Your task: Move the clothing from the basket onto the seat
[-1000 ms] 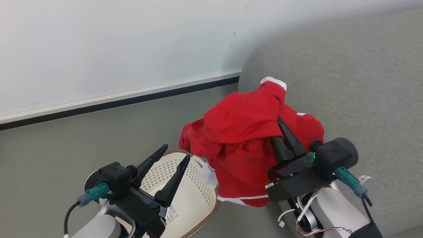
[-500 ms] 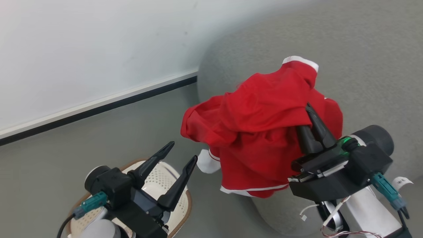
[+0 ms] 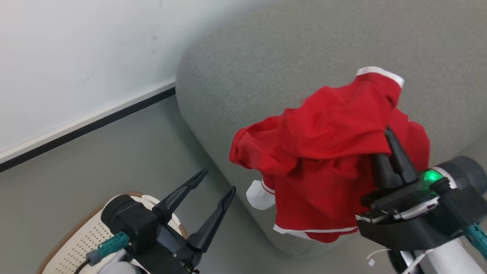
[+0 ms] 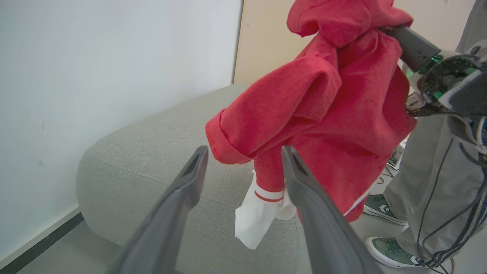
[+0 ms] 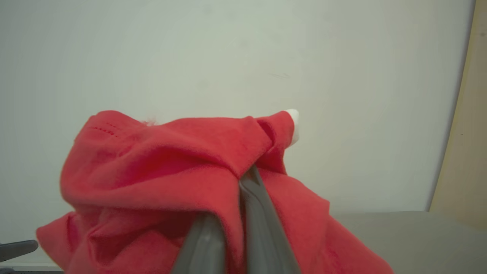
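Right gripper (image 3: 387, 134) clamped on the clothing (image 3: 323, 152), which hangs from its 2 fingers over the seat (image 3: 266, 61). Left gripper (image 3: 219, 180) spread wide, holding nothing; the basket (image 3: 72, 247) lies beneath its wrist.

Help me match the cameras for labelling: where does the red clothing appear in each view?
Head view: the clothing is right of centre, hanging from the right gripper, jaws shut on it.
Left wrist view: the clothing is upper centre to right, with the seat behind it.
Right wrist view: the clothing is lower left to centre, draped over the jaws.
Shared landmark: the grey seat, in all three.
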Controlling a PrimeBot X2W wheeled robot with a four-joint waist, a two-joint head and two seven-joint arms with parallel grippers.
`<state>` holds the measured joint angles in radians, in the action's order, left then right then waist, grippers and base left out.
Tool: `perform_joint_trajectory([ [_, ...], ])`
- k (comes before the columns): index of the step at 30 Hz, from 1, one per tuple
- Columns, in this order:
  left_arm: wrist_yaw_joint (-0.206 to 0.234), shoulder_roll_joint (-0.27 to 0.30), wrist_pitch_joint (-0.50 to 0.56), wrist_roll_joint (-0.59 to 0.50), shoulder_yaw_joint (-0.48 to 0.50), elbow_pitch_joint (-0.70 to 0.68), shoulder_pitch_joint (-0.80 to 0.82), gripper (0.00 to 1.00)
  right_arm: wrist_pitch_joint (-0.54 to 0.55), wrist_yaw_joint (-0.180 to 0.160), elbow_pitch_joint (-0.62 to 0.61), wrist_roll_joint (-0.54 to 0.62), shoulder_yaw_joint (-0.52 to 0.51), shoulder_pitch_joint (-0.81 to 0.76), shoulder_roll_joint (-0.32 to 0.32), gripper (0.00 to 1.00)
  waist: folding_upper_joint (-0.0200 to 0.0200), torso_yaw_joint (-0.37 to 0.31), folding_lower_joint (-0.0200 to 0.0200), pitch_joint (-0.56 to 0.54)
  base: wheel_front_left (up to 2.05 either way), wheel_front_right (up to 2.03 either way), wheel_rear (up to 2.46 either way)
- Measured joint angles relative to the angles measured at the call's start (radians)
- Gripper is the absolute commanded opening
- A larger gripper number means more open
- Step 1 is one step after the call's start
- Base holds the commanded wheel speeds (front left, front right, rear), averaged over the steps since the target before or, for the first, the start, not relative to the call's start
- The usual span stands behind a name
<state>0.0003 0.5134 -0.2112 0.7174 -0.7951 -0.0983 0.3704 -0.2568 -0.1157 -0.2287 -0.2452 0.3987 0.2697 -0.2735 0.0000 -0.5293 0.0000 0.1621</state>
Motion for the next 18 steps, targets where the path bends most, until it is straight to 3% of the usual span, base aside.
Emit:
perform_joint_trajectory([
  [9,0.001,0.009,0.02,-0.026,-0.008,-0.019,0.012,1.0,0.0,-0.004,-0.035,0.002,-0.061,-0.015,-0.011,0.0,0.0,-0.026,0.0,0.044,0.0,0.0,0.0],
  [18,0.01,0.05,0.043,-0.034,-0.004,-0.079,0.011,1.0,0.0,0.001,-0.032,-0.002,-0.126,0.098,-0.052,0.0,0.0,-0.017,0.0,0.094,0.0,0.0,0.0],
])
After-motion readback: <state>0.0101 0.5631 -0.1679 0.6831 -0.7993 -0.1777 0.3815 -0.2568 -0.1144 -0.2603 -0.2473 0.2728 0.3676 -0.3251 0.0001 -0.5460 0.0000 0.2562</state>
